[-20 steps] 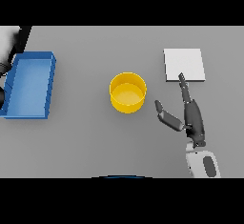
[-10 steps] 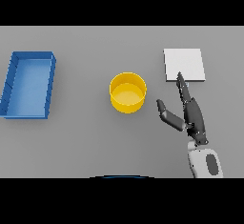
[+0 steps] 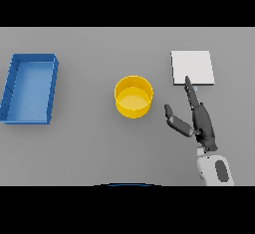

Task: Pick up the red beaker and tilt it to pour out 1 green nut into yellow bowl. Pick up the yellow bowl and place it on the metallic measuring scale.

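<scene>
Grey table (image 3: pixel 89 148), plain surface, seen from above.

Bowl (image 3: pixel 133 96): yellow, round, upright, standing near the table's middle; nothing can be made out inside it. Touched by nothing.

Right hand (image 3: pixel 199 121): dark, to the right of the bowl and apart from it, fingers straight and pointing away from the robot, thumb spread out toward the bowl. It holds nothing. Its fingertips (image 3: pixel 188 80) overlap the near edge of the scale.

Scale (image 3: pixel 192 67): pale square plate, flat on the table, right of the bowl and farther back; its top is bare.

Tray (image 3: pixel 11 91): blue, rectangular, walled, at the table's left side, well apart from the bowl.
</scene>
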Motion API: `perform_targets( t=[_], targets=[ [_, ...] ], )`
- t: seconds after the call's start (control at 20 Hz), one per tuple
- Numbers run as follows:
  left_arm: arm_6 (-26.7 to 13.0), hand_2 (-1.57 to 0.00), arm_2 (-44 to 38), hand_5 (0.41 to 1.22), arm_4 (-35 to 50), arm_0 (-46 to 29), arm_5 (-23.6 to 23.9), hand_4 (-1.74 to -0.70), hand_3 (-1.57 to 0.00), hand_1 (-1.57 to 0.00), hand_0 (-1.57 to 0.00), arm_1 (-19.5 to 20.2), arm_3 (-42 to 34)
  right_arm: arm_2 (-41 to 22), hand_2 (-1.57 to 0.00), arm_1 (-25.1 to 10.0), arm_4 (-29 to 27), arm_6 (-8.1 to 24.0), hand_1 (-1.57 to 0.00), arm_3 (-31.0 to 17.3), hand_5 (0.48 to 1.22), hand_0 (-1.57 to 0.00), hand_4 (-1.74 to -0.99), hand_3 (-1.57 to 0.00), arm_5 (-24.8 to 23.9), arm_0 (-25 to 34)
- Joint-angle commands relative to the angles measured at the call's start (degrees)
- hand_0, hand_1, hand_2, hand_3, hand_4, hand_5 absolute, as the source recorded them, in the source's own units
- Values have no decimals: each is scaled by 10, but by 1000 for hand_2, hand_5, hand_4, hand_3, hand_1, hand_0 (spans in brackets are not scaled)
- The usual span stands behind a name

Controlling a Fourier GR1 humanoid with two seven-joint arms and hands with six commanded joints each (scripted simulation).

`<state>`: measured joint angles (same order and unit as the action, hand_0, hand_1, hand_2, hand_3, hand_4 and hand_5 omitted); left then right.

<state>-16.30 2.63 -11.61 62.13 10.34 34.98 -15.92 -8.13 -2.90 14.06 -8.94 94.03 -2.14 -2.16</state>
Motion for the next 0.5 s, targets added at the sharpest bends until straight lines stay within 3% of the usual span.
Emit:
perform_targets(
  t=[0.0,0.15,0.3,0.45],
  targets=[
    [-9,-1571,-4,1221,10,-26,9,-1741,-1376,-1571,-1571,-5,-30,1,1,-3,0,0,1,0,708,1,-1207,1,2,0],
    [-46,-1571,-7,1221,34,-112,20,-1741,-1396,-1571,-1571,-16,-137,1,1,-3,2,-8,1,-1,696,1,-1201,1,-1,-2],
    [-116,-1571,5,1221,39,-201,31,-1741,-1383,-1571,-1571,-21,-261,-2,1,3,2,3,1,1,687,1,-1186,1,-2,3],
    [-167,-1571,13,1008,59,-270,20,-1740,-1374,-1571,-1571,-25,-366,0,1,2,-2,4,1,2,680,1,-1169,1,1,-2]
  ],
)
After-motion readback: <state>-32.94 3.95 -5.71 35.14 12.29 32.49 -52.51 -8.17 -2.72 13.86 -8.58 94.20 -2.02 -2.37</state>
